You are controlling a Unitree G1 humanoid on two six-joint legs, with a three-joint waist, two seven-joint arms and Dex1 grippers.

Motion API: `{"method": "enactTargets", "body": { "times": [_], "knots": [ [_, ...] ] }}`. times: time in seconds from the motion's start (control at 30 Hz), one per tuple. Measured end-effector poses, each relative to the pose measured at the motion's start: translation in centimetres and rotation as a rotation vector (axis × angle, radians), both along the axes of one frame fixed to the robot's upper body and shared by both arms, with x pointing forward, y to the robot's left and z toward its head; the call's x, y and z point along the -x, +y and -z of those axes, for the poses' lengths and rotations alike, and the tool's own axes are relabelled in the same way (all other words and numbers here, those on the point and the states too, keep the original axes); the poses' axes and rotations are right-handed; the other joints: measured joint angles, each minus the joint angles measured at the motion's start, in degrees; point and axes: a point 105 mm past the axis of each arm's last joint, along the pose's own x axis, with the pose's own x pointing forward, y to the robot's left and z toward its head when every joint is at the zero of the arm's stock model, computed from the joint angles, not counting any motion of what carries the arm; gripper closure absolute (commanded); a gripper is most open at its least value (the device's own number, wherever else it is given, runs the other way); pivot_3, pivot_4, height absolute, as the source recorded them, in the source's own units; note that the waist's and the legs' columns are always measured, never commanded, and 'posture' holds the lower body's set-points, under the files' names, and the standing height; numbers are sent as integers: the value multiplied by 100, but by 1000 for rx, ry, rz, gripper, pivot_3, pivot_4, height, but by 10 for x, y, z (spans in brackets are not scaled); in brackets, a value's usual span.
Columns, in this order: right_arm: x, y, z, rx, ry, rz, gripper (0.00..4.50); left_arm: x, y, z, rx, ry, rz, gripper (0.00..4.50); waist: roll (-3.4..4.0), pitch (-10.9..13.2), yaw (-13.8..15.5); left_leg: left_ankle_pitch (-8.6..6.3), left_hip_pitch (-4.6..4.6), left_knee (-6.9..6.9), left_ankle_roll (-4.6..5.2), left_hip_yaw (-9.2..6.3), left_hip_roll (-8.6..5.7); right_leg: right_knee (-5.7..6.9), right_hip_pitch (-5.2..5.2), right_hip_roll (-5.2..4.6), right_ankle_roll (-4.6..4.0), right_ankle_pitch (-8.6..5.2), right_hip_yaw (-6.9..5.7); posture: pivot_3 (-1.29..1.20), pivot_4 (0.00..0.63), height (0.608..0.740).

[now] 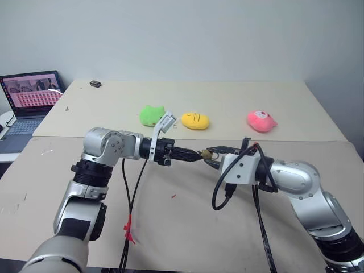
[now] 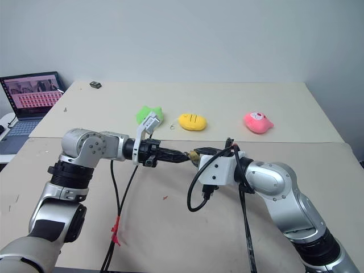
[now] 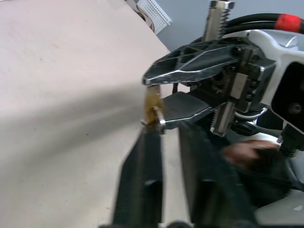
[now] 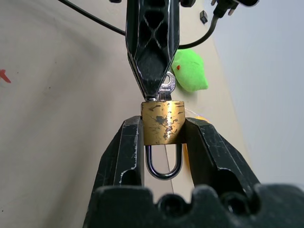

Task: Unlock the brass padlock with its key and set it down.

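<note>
The little golden-yellow brass padlock [image 4: 163, 122] with its thin silver loop sits up in the air above the tan worktop [image 1: 239, 102], right between the two arms. The right tool [image 4: 164, 137] grips it: one black finger [image 4: 127, 147] presses on each side of the yellow block. The silver loop points back toward the right wrist and looks pushed in.

The left tool [image 1: 196, 154] comes in from the other side. Its two black fingers are still slightly apart, and their tips meet the flat end of the padlock. In the right wrist view a small round silver key head [image 4: 167, 85] peeks out from between those tips, just touching the yellow block. So the left tool is closing on the key.

In the left wrist view the padlock shows as a small yellow piece at the end of the left fingers, with the right tool's black fingers around it.

Farther back on the worktop lie three soft toys in a row. A green plush toy [image 1: 151, 115] is nearest the left arm, a yellow plush toy [image 1: 195, 120] is in the middle, and a pink plush toy [image 1: 261, 120] is off to the right. A small dark thing [image 1: 95, 84] lies near the far edge. An open laptop [image 1: 31, 94] with a lit screen stands beside the worktop on the left.
</note>
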Motion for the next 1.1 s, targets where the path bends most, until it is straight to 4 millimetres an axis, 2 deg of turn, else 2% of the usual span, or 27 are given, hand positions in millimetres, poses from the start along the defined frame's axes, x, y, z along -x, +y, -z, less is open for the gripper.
{"method": "enactTargets", "body": {
  "times": [0.47,0.63,0.7,0.87,1.0,1.1],
  "knots": [
    [-1,-1,0,0,3,10,3573,-2,-2,0,7,-18,0,4474,0,0,0,0,0,0,0,0,0,0,0,0,0,0,0,0,150,660],
    [-3,-5,-2,-10,-2,36,3573,-7,-7,-2,11,-183,9,4474,1,0,-1,1,0,0,-1,1,0,-1,0,0,-7,4,1,0,150,660],
    [-3,-6,1,-9,11,41,3573,-6,-9,2,-20,-320,33,4474,2,-1,-4,1,0,-1,-1,3,1,0,1,0,-9,5,2,0,150,660],
    [-1,-3,7,2,43,28,3573,-2,-6,10,-76,-518,104,4474,2,-1,3,1,-3,-1,-1,2,0,-2,0,0,-10,5,2,0,150,660],
    [0,-2,9,6,55,23,3573,0,-5,14,-100,-601,141,4474,2,-1,4,1,-5,1,-1,2,-2,-3,1,0,-7,3,3,0,150,660],
    [-1,-2,8,2,50,26,3573,5,-6,23,-114,-592,176,4474,1,-1,3,1,-6,1,0,1,-2,-2,0,1,-4,2,2,0,150,660]
  ]
}}
